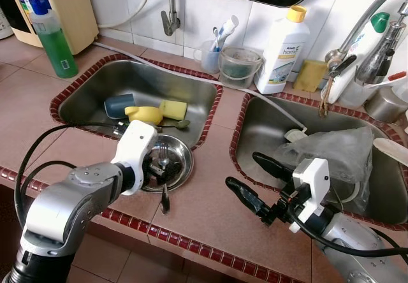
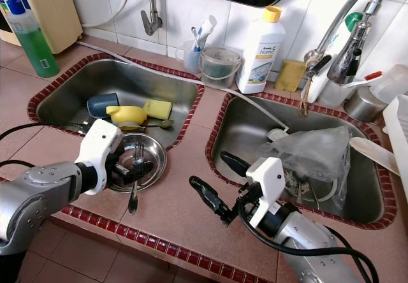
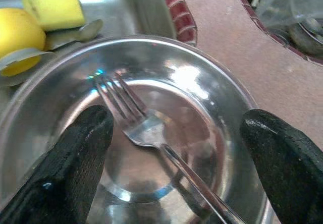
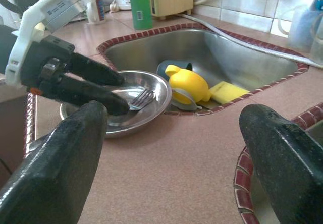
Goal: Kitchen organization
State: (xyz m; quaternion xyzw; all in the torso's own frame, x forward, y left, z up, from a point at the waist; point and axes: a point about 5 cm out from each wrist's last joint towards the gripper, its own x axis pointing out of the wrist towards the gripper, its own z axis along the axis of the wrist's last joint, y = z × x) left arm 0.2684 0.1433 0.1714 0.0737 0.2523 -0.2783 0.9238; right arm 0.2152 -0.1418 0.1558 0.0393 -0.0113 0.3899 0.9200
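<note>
Left end effector (image 1: 160,168) sits low over the round stainless steel bowl (image 1: 182,162), fingers spread wide, nothing grasped. The bowl sits on the terracotta tiled counter (image 1: 210,206), overhanging the red-tiled lip of the left sink basin (image 1: 191,85). The silver metal fork (image 3: 141,128) lies in the bowl, tines toward the sink, handle running out over the near rim; in the left wrist view it's between the two black fingers (image 3: 75,153), not touched.

Right end effector (image 1: 255,181) hovers over bare counter between the two basins, released, holding nothing.

Progress call: early. Still in the left basin: a dark blue cup on its side (image 1: 119,104), a yellow rounded plastic piece (image 1: 145,113), a yellow sponge block (image 1: 173,109), a metal spoon (image 1: 175,125). The right basin holds a crumpled clear plastic bag (image 1: 331,152) over what looks like dishware, can't tell what. Nothing visibly sorted or put away yet.

Current step looks like a fork pickup, pre-grasp. The fork is thin and flat against curved steel, likely to slip; the bowl may skid off the lip.
</note>
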